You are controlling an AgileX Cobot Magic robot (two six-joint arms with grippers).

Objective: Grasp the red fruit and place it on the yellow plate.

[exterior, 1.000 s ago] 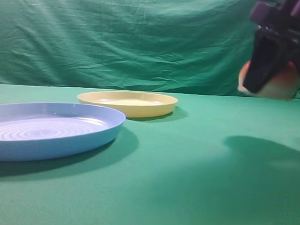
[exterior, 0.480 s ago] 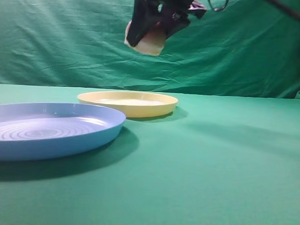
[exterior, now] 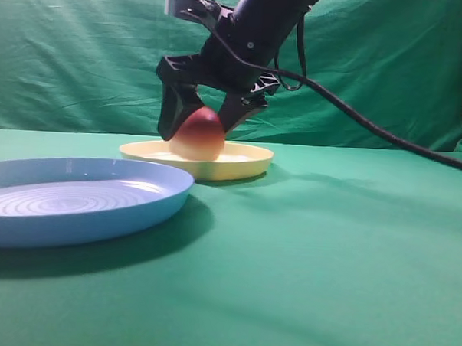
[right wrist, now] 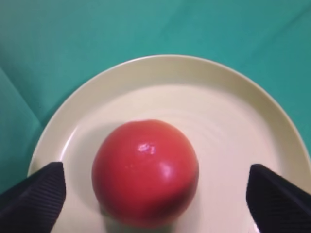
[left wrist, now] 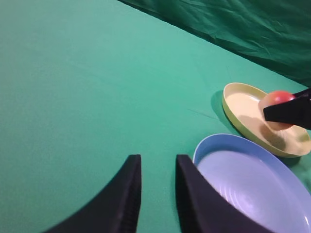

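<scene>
The red fruit (exterior: 198,135) is low in the pale yellow plate (exterior: 243,166), resting on it or just above it; I cannot tell which. My right gripper (exterior: 198,130) straddles it from above and is open. In the right wrist view the fruit (right wrist: 146,172) has clear gaps to the fingers (right wrist: 34,199) on both sides, with the plate's rim (right wrist: 170,60) around it. My left gripper (left wrist: 158,162) hovers over the green cloth with a narrow gap and nothing in it. From there the fruit (left wrist: 278,98) and yellow plate (left wrist: 238,104) show far right.
A larger light-blue ringed plate (exterior: 137,207) sits front left, close to the yellow one; its rim (left wrist: 228,137) is just right of my left fingers. The right arm's black cable (exterior: 371,125) trails to the right. A green backdrop (exterior: 83,52) hangs behind.
The right gripper carried the fruit from the far right, leftward and down to the yellow plate, and its fingers have opened off the fruit.
</scene>
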